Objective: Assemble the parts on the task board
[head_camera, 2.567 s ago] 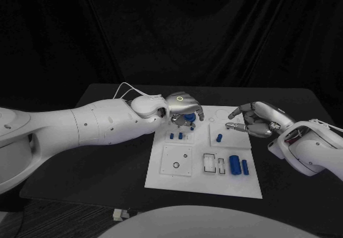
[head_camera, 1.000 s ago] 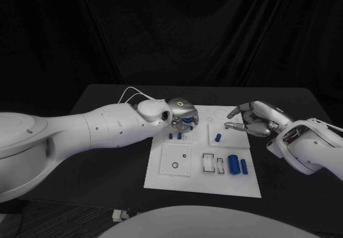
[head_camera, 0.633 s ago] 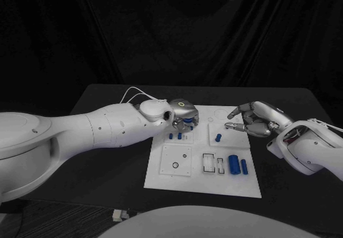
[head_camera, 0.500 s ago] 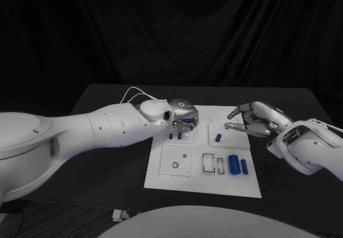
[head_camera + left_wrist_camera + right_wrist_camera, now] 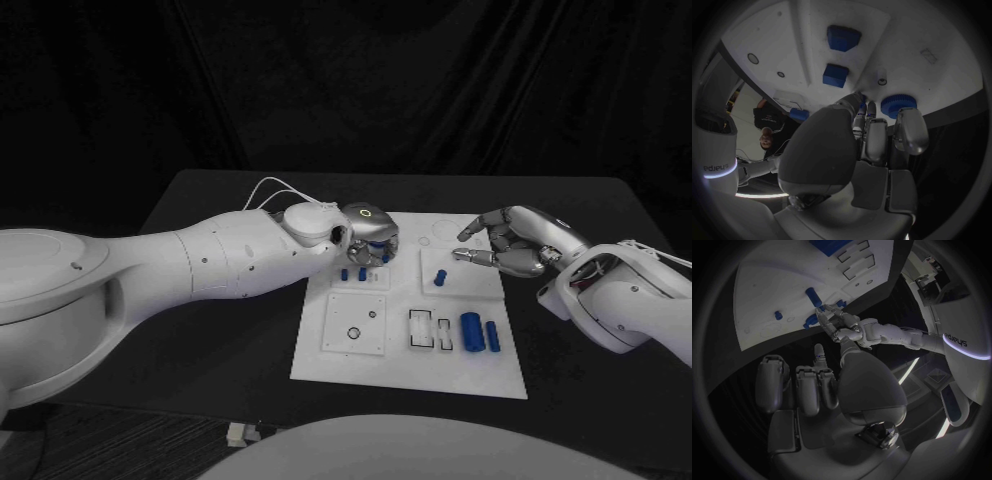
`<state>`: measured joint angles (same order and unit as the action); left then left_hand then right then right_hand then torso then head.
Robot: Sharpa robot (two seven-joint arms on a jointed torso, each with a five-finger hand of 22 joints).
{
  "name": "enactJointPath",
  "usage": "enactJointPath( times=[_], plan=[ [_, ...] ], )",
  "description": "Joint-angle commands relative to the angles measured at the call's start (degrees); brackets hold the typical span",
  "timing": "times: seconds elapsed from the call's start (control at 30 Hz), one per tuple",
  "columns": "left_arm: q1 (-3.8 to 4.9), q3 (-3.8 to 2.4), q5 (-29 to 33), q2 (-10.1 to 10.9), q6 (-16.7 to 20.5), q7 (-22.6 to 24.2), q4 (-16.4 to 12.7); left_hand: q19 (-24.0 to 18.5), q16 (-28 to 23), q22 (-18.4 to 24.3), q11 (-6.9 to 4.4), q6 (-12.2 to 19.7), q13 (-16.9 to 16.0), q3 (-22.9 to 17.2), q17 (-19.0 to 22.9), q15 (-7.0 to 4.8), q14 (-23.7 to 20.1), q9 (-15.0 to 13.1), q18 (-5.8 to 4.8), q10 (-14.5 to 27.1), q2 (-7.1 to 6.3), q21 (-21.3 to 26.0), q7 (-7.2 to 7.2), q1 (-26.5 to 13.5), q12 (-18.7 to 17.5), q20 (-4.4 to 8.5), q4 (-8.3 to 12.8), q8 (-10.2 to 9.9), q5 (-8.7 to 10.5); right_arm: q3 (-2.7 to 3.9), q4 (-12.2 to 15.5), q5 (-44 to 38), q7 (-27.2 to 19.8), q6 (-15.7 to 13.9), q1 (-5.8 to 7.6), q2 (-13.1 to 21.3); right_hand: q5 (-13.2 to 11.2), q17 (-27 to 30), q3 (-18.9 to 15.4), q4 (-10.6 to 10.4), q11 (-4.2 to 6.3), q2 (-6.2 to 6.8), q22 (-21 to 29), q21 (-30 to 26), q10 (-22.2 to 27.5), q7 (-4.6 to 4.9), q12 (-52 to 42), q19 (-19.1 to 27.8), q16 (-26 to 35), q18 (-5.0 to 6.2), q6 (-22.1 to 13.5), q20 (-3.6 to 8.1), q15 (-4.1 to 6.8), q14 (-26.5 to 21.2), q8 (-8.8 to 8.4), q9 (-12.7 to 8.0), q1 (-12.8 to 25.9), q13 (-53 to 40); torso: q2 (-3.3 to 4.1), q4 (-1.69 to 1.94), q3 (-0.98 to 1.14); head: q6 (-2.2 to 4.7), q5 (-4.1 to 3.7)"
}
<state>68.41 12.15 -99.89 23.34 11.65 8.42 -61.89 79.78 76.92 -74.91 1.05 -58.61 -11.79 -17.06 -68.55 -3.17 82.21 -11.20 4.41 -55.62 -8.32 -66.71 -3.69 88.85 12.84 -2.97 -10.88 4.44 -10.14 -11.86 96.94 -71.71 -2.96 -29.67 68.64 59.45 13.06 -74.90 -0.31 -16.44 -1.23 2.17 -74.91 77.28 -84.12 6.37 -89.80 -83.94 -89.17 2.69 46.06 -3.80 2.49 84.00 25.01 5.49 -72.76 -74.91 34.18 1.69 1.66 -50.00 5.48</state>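
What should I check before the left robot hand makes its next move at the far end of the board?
1. White task board flat on the black table: ok.
2. Left robot hand over the board's far left corner: ok.
3. Round blue ribbed part at its fingertips, grip secure: cannot tell.
4. Right robot hand holding nothing, beside the board: ok.
5. Two blue cylinders lying in the near right section: ok.

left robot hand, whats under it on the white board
A round blue knob sits by its fingertips, with two blue blocks on the board nearer the camera. Whether the left robot hand grips the knob is hidden.
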Motion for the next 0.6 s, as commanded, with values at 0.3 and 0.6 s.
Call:
enactJointPath(
  times=[0.3,0.6],
  plan=[
    [-0.75,0.0,0.0,-0.5,3.2,2.8,0.6,-0.1,-1.3,-6.7,-0.17,-3.6,1.3,-2.2,2.0,-0.09,-0.1,-0.1,0.81,-3.7,0.66,1.1,0.04,0.0,-0.9,-0.12,0.7,1.2,-0.4,0.03,0.0,-0.1,0.2,0.2,-0.17,0.1,0.4,-13.2,-0.2,0.0,-0.36,-0.05,-10.8,-0.3,-5.8,-0.13,-0.1,0.1,0.3,0.52,0.4,-0.23,-0.25,5.5,-0.3,-0.1,-0.5,-14.9,-0.01,0.0,0.01,0.0,0.07],
    [-0.86,0.0,0.0,1.5,8.9,4.3,-1.3,0.7,-2.2,-7.1,-0.69,-7.3,2.5,-3.1,3.4,-0.6,0.4,-0.6,0.61,-7.7,0.79,0.5,0.45,-0.3,-1.9,0.21,2.1,2.6,-2.01,0.03,0.1,-0.1,0.2,0.1,-0.18,0.3,0.4,-13.2,-0.2,0.0,-0.36,-0.05,-10.8,-0.3,-5.8,-0.13,-0.1,0.1,0.3,0.52,0.4,-0.23,-0.25,5.5,-0.3,-0.1,-0.5,-14.9,-0.01,0.0,-0.01,0.0,-0.05]
  ],
)
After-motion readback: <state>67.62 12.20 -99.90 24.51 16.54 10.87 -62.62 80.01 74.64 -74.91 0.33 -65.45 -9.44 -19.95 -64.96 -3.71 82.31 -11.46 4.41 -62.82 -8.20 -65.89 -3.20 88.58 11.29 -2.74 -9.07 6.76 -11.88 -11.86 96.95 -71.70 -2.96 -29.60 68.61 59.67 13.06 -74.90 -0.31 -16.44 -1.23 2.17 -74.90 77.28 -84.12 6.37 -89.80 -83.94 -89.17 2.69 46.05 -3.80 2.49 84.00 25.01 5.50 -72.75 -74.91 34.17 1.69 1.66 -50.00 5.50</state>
